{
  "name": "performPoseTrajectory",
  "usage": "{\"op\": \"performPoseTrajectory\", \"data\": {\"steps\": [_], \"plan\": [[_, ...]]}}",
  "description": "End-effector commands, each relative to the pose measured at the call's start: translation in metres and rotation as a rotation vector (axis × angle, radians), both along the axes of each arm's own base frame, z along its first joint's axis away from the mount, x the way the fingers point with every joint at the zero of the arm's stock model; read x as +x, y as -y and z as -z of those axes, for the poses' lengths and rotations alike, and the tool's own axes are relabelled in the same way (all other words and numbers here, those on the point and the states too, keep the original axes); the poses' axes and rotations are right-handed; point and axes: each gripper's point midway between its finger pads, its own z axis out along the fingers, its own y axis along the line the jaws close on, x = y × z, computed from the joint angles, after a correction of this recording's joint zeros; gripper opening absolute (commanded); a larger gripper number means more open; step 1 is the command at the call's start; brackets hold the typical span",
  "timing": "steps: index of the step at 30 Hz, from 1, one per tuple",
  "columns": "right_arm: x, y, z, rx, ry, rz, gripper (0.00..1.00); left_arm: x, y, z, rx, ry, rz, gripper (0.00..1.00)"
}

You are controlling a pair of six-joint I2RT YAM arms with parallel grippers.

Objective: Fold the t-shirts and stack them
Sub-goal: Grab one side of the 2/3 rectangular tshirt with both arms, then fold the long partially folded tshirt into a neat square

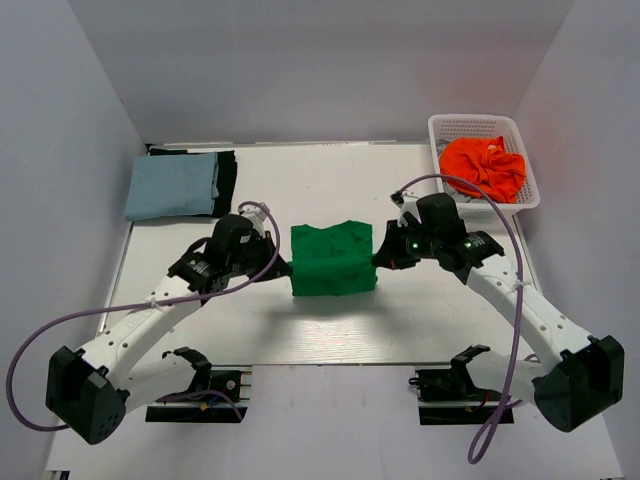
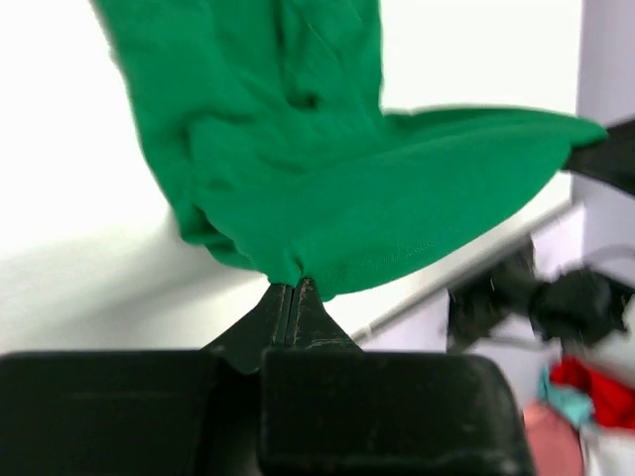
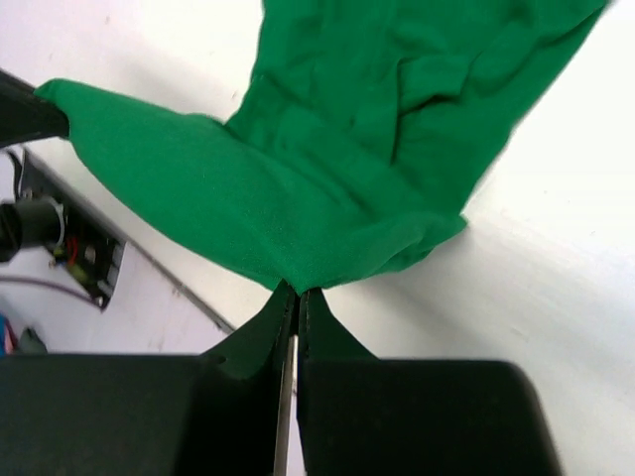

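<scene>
The bright green t-shirt (image 1: 332, 258) is partly folded in the middle of the table, its near part lifted between both grippers. My left gripper (image 1: 283, 267) is shut on its left edge; the left wrist view shows the cloth (image 2: 377, 188) pinched at my gripper (image 2: 294, 286). My right gripper (image 1: 380, 258) is shut on its right edge; the right wrist view shows the cloth (image 3: 327, 159) pinched at my gripper (image 3: 299, 292). A folded pale blue t-shirt (image 1: 172, 185) lies on a black one (image 1: 228, 180) at the back left. An orange t-shirt (image 1: 484, 166) lies crumpled in the basket.
The white mesh basket (image 1: 438, 134) stands at the back right corner. White walls enclose the table on three sides. Purple cables loop from both arms.
</scene>
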Motion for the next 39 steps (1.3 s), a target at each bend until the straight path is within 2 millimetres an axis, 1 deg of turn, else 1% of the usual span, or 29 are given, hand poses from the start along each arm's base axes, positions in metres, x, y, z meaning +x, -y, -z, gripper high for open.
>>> {"op": "performPoseTrajectory", "data": {"steps": [1,6,7,8,9,12,14,15,16,17,18,19,20,21,23,25,27,28,29,30,31,32,33,34,35,36,37,38,39], "plan": [[0.039,-0.007,-0.03,0.061,0.113,0.08,0.0,0.04,-0.008,-0.028,0.013,0.106,-0.154,0.0],[0.066,-0.005,-0.034,0.083,0.12,0.119,0.0,0.067,-0.006,-0.041,0.04,0.157,-0.206,0.0],[0.069,-0.007,-0.036,0.091,0.12,0.114,0.0,0.072,-0.007,-0.04,0.056,0.162,-0.212,0.0],[0.072,-0.007,-0.03,0.087,0.098,0.118,0.0,0.076,-0.007,-0.037,0.069,0.159,-0.222,0.0],[0.075,-0.006,-0.031,0.089,0.098,0.126,0.0,0.08,-0.005,-0.03,0.084,0.14,-0.221,0.0],[0.088,-0.003,-0.03,0.095,0.096,0.138,0.0,0.098,-0.005,-0.035,0.1,0.158,-0.262,0.0],[0.098,-0.001,-0.025,0.097,0.08,0.143,0.0,0.11,-0.009,-0.026,0.153,0.153,-0.29,0.0],[0.103,-0.001,-0.023,0.096,0.074,0.147,0.0,0.118,-0.007,-0.035,0.15,0.172,-0.305,0.0],[0.106,0.002,-0.022,0.102,0.065,0.154,0.0,0.123,-0.009,-0.035,0.172,0.185,-0.313,0.0],[0.112,0.0,-0.026,0.117,0.073,0.145,0.0,0.129,-0.009,-0.027,0.201,0.177,-0.314,0.0],[0.116,0.0,-0.016,0.114,0.045,0.147,0.0,0.135,-0.007,-0.03,0.203,0.183,-0.322,0.0],[0.118,-0.001,-0.015,0.124,0.039,0.137,0.0,0.141,-0.009,-0.027,0.216,0.181,-0.325,0.0],[0.128,0.002,-0.02,0.135,0.055,0.148,0.0,0.147,-0.007,-0.025,0.222,0.183,-0.332,0.0],[0.132,0.001,-0.008,0.131,0.018,0.146,0.0,0.154,-0.003,-0.016,0.245,0.171,-0.321,0.0],[0.145,0.006,-0.005,0.137,0.013,0.167,0.0,0.167,0.0,-0.016,0.249,0.169,-0.316,0.0],[0.151,0.006,0.009,0.143,-0.032,0.158,0.0,0.177,0.003,0.0,0.27,0.147,-0.306,0.0],[0.161,0.007,0.013,0.165,-0.041,0.157,0.0,0.191,0.005,0.0,0.265,0.164,-0.314,0.0],[0.164,0.005,0.021,0.174,-0.063,0.146,0.0,0.195,0.007,0.013,0.283,0.141,-0.309,0.0],[0.172,0.007,0.014,0.187,-0.051,0.146,0.0,0.205,0.007,0.009,0.284,0.155,-0.312,0.0],[0.175,0.007,0.017,0.188,-0.056,0.149,0.0,0.21,0.01,0.01,0.291,0.165,-0.303,0.0],[0.18,0.007,0.031,0.182,-0.086,0.154,0.0,0.218,0.008,0.013,0.295,0.171,-0.307,0.0],[0.186,0.007,0.028,0.188,-0.081,0.153,0.0,0.224,0.012,0.01,0.29,0.179,-0.309,0.0],[0.193,0.01,0.035,0.188,-0.083,0.164,0.0,0.231,0.016,0.023,0.3,0.169,-0.292,0.0],[0.196,0.011,0.044,0.181,-0.1,0.172,0.0,0.238,0.014,0.027,0.306,0.174,-0.296,0.0],[0.206,0.013,0.039,0.181,-0.077,0.172,0.0,0.246,0.018,0.023,0.299,0.184,-0.298,0.0],[0.208,0.014,0.049,0.172,-0.103,0.179,0.0,0.254,0.015,0.027,0.309,0.182,-0.302,0.0],[0.211,0.017,0.053,0.167,-0.111,0.18,0.0,0.257,0.017,0.046,0.332,0.149,-0.295,0.0],[0.222,0.017,0.059,0.171,-0.116,0.179,0.0,0.263,0.019,0.045,0.339,0.157,-0.286,0.0],[0.224,0.017,0.063,0.17,-0.124,0.175,0.0,0.267,0.017,0.048,0.345,0.149,-0.279,0.01]]}}
